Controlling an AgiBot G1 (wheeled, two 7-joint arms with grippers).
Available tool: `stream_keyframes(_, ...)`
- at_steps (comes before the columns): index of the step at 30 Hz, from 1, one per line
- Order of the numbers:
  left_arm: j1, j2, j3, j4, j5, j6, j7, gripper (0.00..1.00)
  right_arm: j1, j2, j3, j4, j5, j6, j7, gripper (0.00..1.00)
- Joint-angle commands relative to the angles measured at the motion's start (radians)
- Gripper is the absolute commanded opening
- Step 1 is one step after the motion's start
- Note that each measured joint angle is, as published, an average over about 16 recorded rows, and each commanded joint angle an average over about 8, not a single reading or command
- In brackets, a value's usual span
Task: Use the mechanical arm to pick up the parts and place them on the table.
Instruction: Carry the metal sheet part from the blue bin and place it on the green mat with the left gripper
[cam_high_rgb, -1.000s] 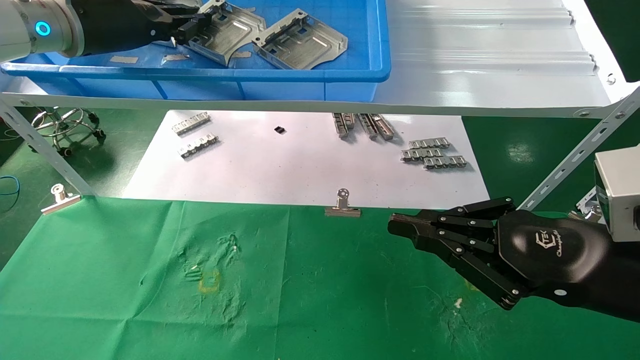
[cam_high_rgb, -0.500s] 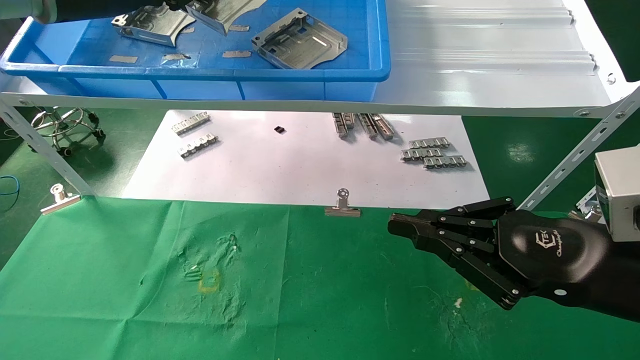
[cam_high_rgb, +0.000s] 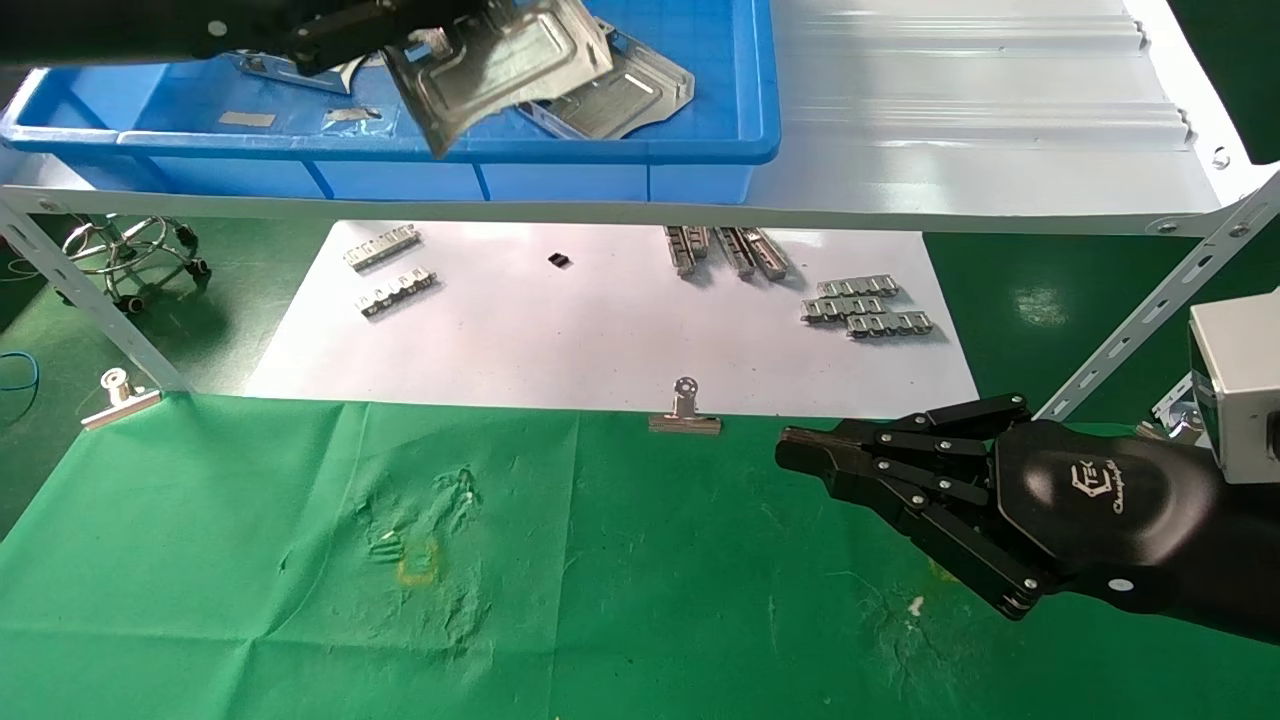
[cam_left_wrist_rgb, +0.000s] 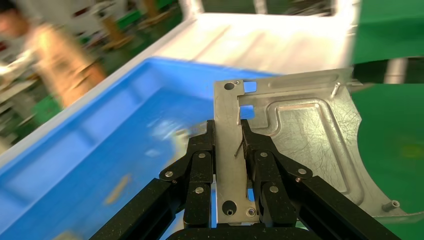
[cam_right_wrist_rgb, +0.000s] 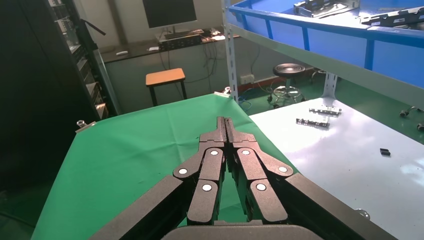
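Head view: left gripper (cam_high_rgb: 400, 45) holds one part (cam_high_rgb: 500, 60).

Head view: high, facing forward and down over the counter (cam_high_rgb: 620, 600) and the blue bin (cam_high_rgb: 450, 150). Left wrist view: close above that bin (cam_left_wrist_rgb: 100, 150), facing along its gripper (cam_left_wrist_rgb: 227, 145). Right wrist view: well above the counter (cam_right_wrist_rgb: 140, 145), facing out into the room.

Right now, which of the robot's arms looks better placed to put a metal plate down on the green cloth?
The left. Its gripper is clamped on a silver plate above the blue bin. The right gripper hovers empty, fingers together, over the green cloth.
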Motion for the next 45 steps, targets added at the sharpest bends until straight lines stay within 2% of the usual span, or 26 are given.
stream_keyframes(1, 0.001, -0.016, -0.006, -0.004, -0.010, 0.079, 0.021, 0.00, 0.000, 0.000, 0.000, 0.000, 0.000, 0.000, 0.000, 0.00)
stream_keyframes(7, 0.061, -0.055, 0.011, -0.095, -0.047, 0.138, 0.068, 0.00, 0.000, 0.000, 0.000, 0.000, 0.000, 0.000, 0.000, 0.00)
stream_keyframes(14, 0.190, -0.149, 0.085, -0.342, -0.174, 0.143, 0.072, 0.00, 0.000, 0.000, 0.000, 0.000, 0.000, 0.000, 0.000, 0.00)
stream_keyframes(21, 0.299, -0.275, 0.225, -0.611, -0.291, 0.136, 0.096, 0.00, 0.000, 0.000, 0.000, 0.000, 0.000, 0.000, 0.000, 0.00)
stream_keyframes(27, 0.333, -0.337, 0.378, -0.745, -0.272, 0.132, 0.153, 0.00, 0.000, 0.000, 0.000, 0.000, 0.000, 0.000, 0.000, 0.00)
stream_keyframes(31, 0.336, -0.351, 0.481, -0.779, -0.250, 0.129, 0.171, 0.00, 0.000, 0.000, 0.000, 0.000, 0.000, 0.000, 0.000, 0.00)
stream_keyframes(35, 0.342, -0.357, 0.546, -0.756, -0.245, 0.108, 0.175, 0.00, 0.000, 0.000, 0.000, 0.000, 0.000, 0.000, 0.000, 0.00)
stream_keyframes(45, 0.384, -0.324, 0.578, -0.636, -0.194, -0.019, 0.205, 0.00, 0.000, 0.000, 0.000, 0.000, 0.000, 0.000, 0.000, 0.00)
